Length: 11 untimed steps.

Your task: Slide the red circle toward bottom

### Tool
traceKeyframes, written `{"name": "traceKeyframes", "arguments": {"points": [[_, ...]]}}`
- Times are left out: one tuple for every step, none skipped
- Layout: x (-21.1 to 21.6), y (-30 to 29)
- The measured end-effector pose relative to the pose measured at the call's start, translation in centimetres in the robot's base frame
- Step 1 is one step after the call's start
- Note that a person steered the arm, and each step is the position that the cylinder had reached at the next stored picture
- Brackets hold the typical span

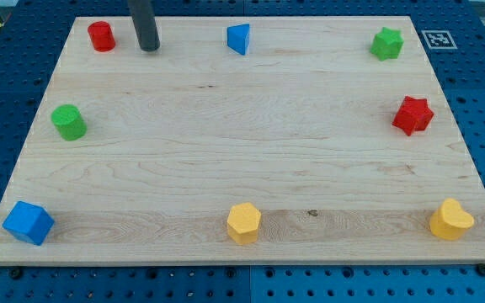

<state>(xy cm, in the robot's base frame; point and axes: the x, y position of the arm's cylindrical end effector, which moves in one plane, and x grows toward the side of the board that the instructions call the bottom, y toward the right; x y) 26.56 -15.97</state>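
My tip: the lower end of the straight dark rod, resting on the tabletop near the view's top left; the rod rises out of the view's top edge.
Pincer: the arm carries none, only the rod, so there is nothing released or clenched and nothing is held.
Red circle: nearest block to my tip, just to the view's left of it and slightly higher in the view; a clear strip of wood shows between them, so they are apart, not touching. It stands near the tabletop's top left corner.
Blue triangle: to the view's right of my tip, at about the same height, near the top edge.
Green circle: below my tip and to the view's left, near the left edge.
Yellow hexagon: far below my tip and somewhat to the view's right, near the bottom edge.
Blue cube: far below my tip, to the view's left, at the bottom left corner.
Green star: well to the view's right of my tip, near the top right corner.
Red star: well to the right and lower, near the right edge.
Yellow heart: farthest from my tip, at the bottom right corner.
Tabletop: pale wooden board carrying all eight blocks.
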Motion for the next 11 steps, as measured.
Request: {"name": "traceKeyframes", "arguments": {"points": [[-2.8,-0.6],[-5.0,-1.2],[-7.4,-1.2],[-7.3,-2.6],[-7.3,-5.5],[-7.4,-8.0],[-6.9,-9.2],[-4.6,-9.2],[-2.0,-9.2],[0.8,-9.2],[3.6,-9.2]]}}
